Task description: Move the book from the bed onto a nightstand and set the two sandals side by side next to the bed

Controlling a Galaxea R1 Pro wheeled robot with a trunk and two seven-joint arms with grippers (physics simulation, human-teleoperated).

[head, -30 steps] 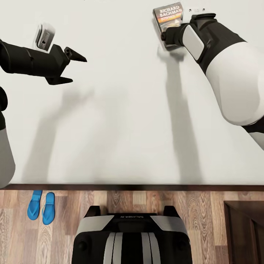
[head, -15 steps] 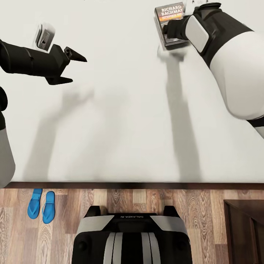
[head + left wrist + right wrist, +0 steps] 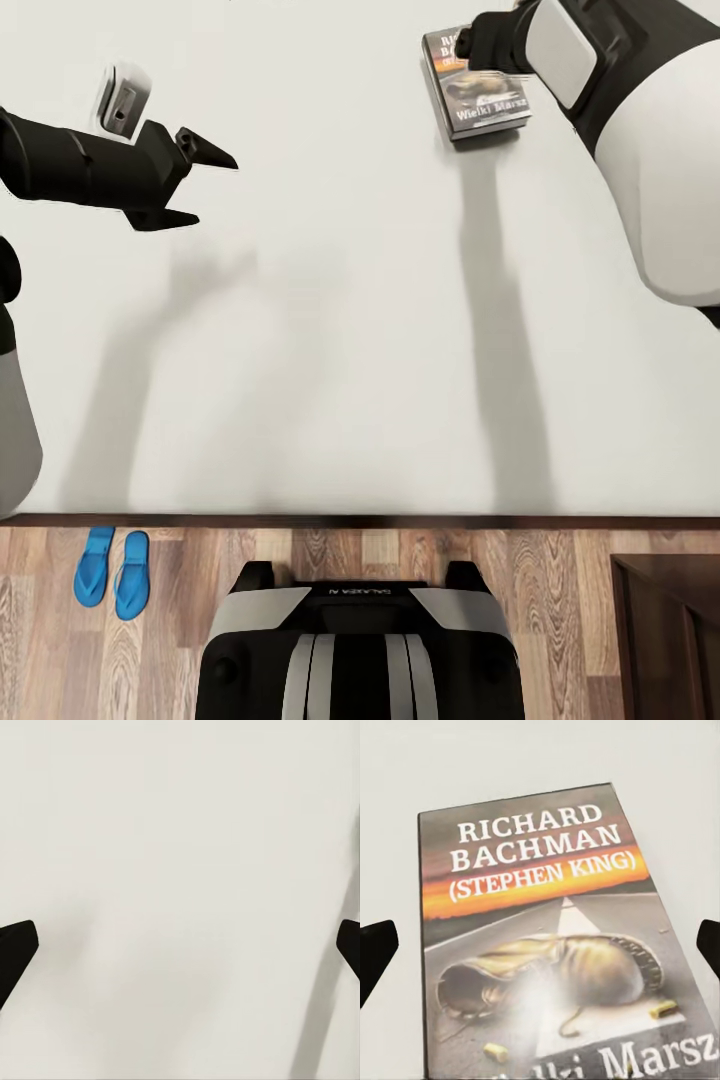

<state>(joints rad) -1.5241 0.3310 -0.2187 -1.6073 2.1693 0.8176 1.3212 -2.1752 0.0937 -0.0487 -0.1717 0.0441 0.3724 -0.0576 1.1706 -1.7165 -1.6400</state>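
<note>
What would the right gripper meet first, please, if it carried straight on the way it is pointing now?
Most likely the book: the right wrist view looks along the open jaws of the right gripper straight at its cover, lying flat on the bed. How much gap remains is unclear.

- Book: upper cover hidden behind right arm in head view; lower title cut off in right wrist view.
- Nightstand: cropped by frame corner.
</note>
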